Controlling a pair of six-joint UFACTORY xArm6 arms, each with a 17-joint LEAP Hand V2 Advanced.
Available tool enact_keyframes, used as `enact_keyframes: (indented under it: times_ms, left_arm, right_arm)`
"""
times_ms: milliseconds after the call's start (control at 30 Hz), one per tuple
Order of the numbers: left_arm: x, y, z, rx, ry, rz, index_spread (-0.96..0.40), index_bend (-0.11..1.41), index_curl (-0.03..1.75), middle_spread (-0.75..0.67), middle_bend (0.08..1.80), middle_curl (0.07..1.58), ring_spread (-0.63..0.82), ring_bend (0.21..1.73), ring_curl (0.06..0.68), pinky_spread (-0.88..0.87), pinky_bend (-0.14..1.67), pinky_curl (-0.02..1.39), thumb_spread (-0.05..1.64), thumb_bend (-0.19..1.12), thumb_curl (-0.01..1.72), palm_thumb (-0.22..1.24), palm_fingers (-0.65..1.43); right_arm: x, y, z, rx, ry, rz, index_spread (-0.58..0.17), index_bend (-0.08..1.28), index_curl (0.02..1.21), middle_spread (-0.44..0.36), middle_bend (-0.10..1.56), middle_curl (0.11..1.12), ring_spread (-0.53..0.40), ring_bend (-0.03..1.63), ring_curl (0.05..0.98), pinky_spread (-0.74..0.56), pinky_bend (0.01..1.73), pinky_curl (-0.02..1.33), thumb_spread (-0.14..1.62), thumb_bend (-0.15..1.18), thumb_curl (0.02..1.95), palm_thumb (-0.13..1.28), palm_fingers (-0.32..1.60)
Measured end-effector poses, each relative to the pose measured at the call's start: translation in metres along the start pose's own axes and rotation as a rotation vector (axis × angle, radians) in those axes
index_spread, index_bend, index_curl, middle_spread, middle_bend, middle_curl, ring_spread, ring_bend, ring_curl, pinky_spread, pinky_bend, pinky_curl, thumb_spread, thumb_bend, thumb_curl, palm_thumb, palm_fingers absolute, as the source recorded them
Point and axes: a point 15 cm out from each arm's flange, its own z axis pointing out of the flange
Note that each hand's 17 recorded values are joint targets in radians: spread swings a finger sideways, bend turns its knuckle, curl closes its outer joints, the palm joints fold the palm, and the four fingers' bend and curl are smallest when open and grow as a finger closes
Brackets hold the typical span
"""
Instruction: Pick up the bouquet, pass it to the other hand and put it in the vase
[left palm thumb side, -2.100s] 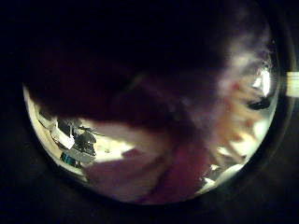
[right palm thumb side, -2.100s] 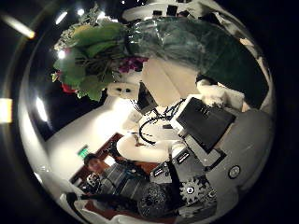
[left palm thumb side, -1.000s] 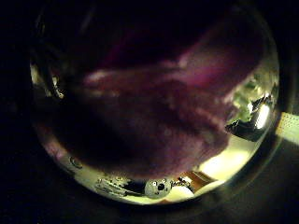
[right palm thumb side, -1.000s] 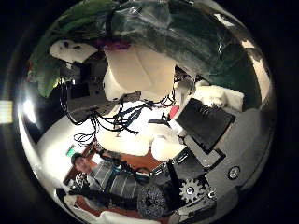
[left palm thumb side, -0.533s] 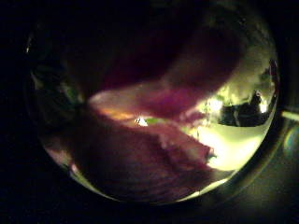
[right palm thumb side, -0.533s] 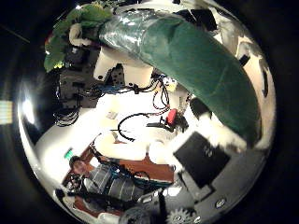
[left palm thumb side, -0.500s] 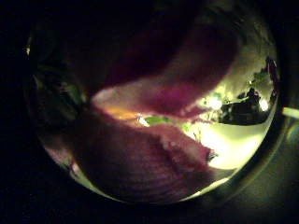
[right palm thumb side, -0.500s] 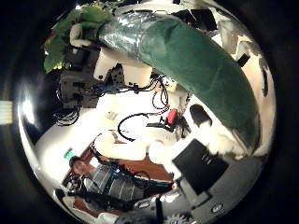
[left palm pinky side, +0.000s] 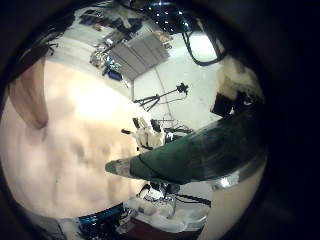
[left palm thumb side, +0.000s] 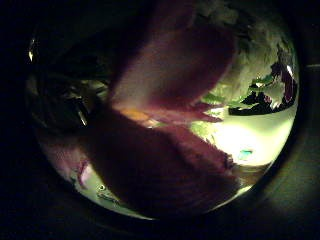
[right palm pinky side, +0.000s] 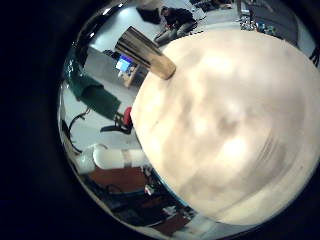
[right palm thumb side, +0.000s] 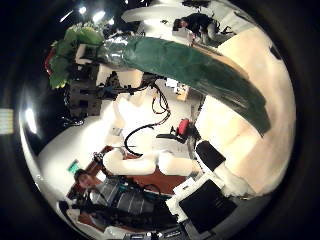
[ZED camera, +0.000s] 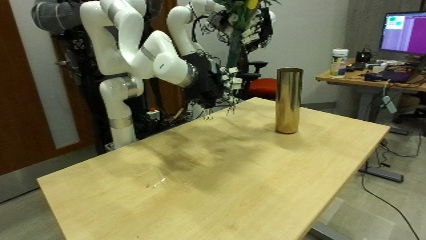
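The bouquet is held high above the table's far edge, flowers up, its dark green wrap hanging down. My left hand is shut on it just below the blooms; pink petals fill its thumb side view, and the wrap runs away from its palm. In the right thumb side view the wrap crosses at a distance, with the left hand at its flower end. My right hand hangs lower, open and apart from the wrap, its fingers holding nothing. The brass cylinder vase stands upright on the table near the far edge.
The pale wooden table stretches toward the camera in front of the vase. Behind it stands a desk with a monitor.
The right hand's fingers have come off the green wrap, which now lies farther from that palm. Petals still fill the left thumb side view.
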Motion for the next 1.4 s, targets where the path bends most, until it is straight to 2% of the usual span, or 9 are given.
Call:
enact_keyframes:
  times_ms: [133,267,533,700,867,1133,1400]
  left_arm:
    - [0.010,-0.005,-0.015,0.037,-0.006,0.014,-0.63,0.34,1.43,-0.67,0.92,1.24,-0.41,1.47,0.617,-0.51,1.31,0.71,0.24,-0.02,0.88,1.15,1.05]
    - [0.020,-0.008,-0.033,0.071,-0.018,0.031,-0.63,0.34,1.44,-0.67,0.93,1.24,-0.41,1.47,0.620,-0.51,1.30,0.73,0.24,-0.02,0.88,1.15,1.05]
    - [0.042,-0.014,-0.057,0.125,-0.024,0.071,-0.62,0.36,1.45,-0.67,0.92,1.23,-0.41,1.46,0.624,-0.52,1.27,0.75,0.23,-0.02,0.90,1.15,1.06]
    - [0.056,-0.017,-0.073,0.167,-0.026,0.102,-0.62,0.36,1.46,-0.67,0.92,1.23,-0.41,1.46,0.626,-0.53,1.26,0.77,0.23,-0.02,0.90,1.15,1.06]
    - [0.063,-0.025,-0.086,0.202,-0.014,0.120,-0.62,0.36,1.46,-0.67,0.92,1.23,-0.41,1.46,0.628,-0.53,1.25,0.78,0.22,-0.02,0.90,1.15,1.06]
    - [0.074,-0.037,-0.121,0.287,-0.036,0.159,-0.63,0.36,1.46,-0.67,0.92,1.23,-0.41,1.46,0.629,-0.52,1.24,0.80,0.22,-0.02,0.91,1.15,1.06]
    - [0.071,-0.049,-0.155,0.356,-0.074,0.172,-0.63,0.36,1.46,-0.67,0.92,1.23,-0.41,1.46,0.630,-0.53,1.23,0.82,0.22,-0.02,0.91,1.15,1.06]
  right_arm:
    - [0.001,0.001,0.000,0.003,-0.001,0.003,-0.323,0.13,0.30,0.202,0.17,0.32,0.276,0.38,0.231,0.43,0.35,0.41,0.99,-0.03,0.47,0.81,-0.09]
    - [0.001,-0.001,-0.002,0.018,-0.009,-0.005,-0.351,0.12,0.25,0.197,0.16,0.29,0.272,0.36,0.230,0.41,0.34,0.39,0.98,-0.03,0.45,0.80,-0.11]
    - [0.001,-0.008,-0.012,0.084,-0.032,0.005,-0.358,0.12,0.19,0.196,0.15,0.24,0.267,0.35,0.237,0.41,0.39,0.37,0.98,-0.02,0.43,0.80,-0.12]
    - [-0.004,-0.018,-0.012,0.147,-0.086,0.016,-0.349,0.12,0.16,0.197,0.15,0.22,0.266,0.34,0.240,0.42,0.42,0.37,0.97,-0.02,0.42,0.80,-0.11]
    - [-0.007,-0.021,-0.011,0.149,-0.155,0.030,-0.339,0.12,0.15,0.196,0.16,0.21,0.266,0.33,0.243,0.42,0.44,0.36,0.98,-0.02,0.43,0.81,-0.11]
    - [0.007,-0.022,-0.006,0.148,-0.171,0.064,-0.327,0.13,0.15,0.207,0.16,0.21,0.266,0.33,0.248,0.43,0.43,0.35,0.98,-0.02,0.43,0.82,-0.10]
    - [0.013,-0.024,-0.004,0.142,-0.177,0.074,-0.308,0.13,0.16,0.210,0.16,0.21,0.273,0.33,0.251,0.44,0.43,0.34,0.98,-0.02,0.43,0.83,-0.10]
